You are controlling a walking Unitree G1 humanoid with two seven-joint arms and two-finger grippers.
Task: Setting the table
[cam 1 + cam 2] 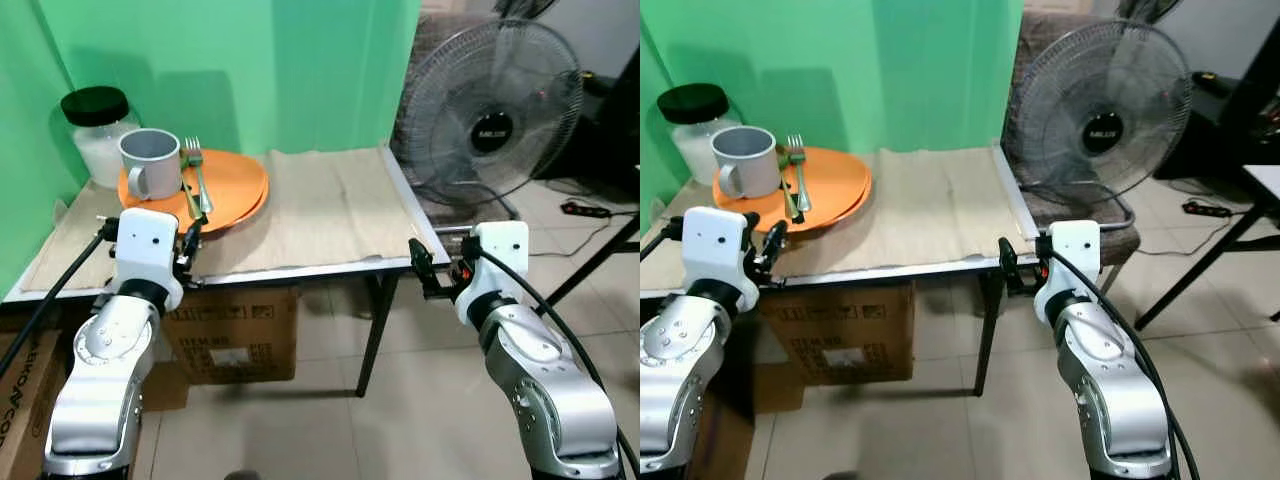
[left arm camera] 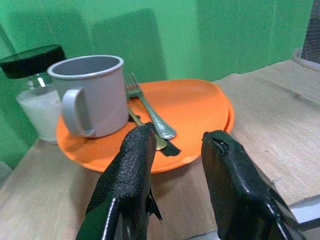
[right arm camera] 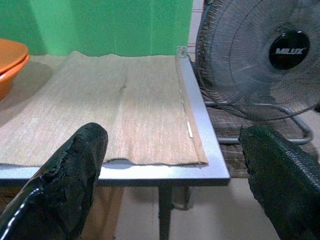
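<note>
An orange plate (image 1: 235, 185) lies at the back left of the table on a beige cloth (image 1: 330, 205). A grey mug (image 1: 150, 163) stands on the plate's left side, handle toward me. Beside it on the plate lie a metal fork (image 2: 150, 112) and a second utensil, partly hidden under the fork. My left gripper (image 2: 180, 137) is open at the table's front edge, just short of the plate and apart from it. Off the table's front right corner, above the tabletop's level, my right gripper (image 3: 172, 135) is open wide and holds nothing.
A glass jar (image 1: 98, 135) with a black lid and white contents stands behind the mug. A large floor fan (image 1: 490, 115) sits close to the table's right edge. A cardboard box (image 1: 230, 335) is under the table. A green backdrop closes off the back.
</note>
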